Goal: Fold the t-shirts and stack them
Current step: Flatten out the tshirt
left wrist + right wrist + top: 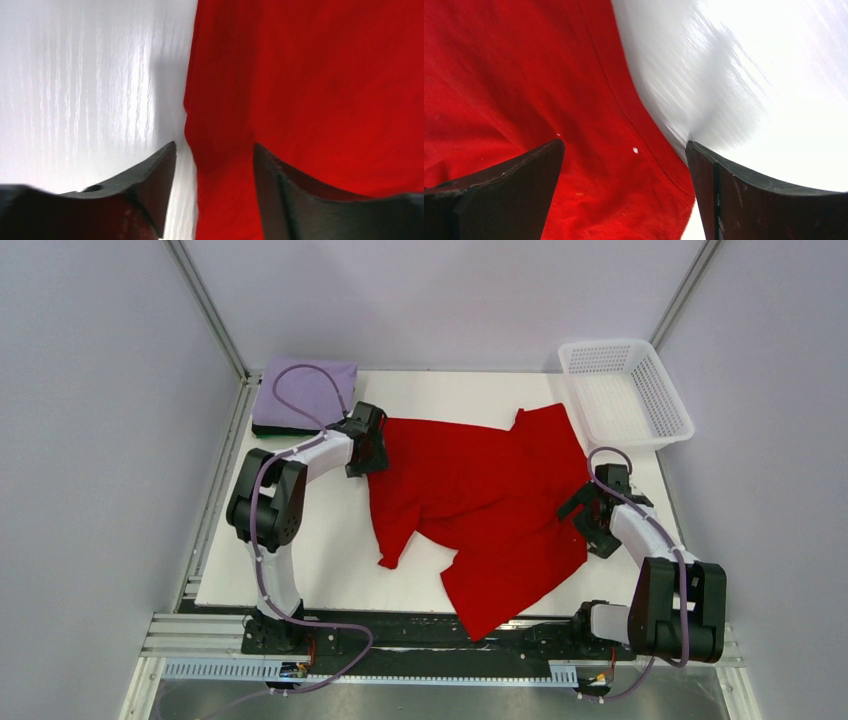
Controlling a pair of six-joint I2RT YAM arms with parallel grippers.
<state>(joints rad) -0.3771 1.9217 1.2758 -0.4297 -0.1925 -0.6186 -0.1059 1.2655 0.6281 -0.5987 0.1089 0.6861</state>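
Observation:
A bright red t-shirt [480,500] lies spread and rumpled across the white table, partly doubled over. My left gripper [363,462] is open at the shirt's left edge; the left wrist view shows the red cloth's edge [220,150] between the two spread fingers. My right gripper [583,523] is open at the shirt's right edge; the right wrist view shows the hemmed red cloth [614,165] between its fingers. A folded lavender t-shirt [308,390] lies on a folded dark green one [272,430] at the back left corner.
A white plastic mesh basket [625,390] stands at the back right corner. The white table [320,560] shows bare surface in front of the left arm. Grey walls and metal frame posts enclose the table.

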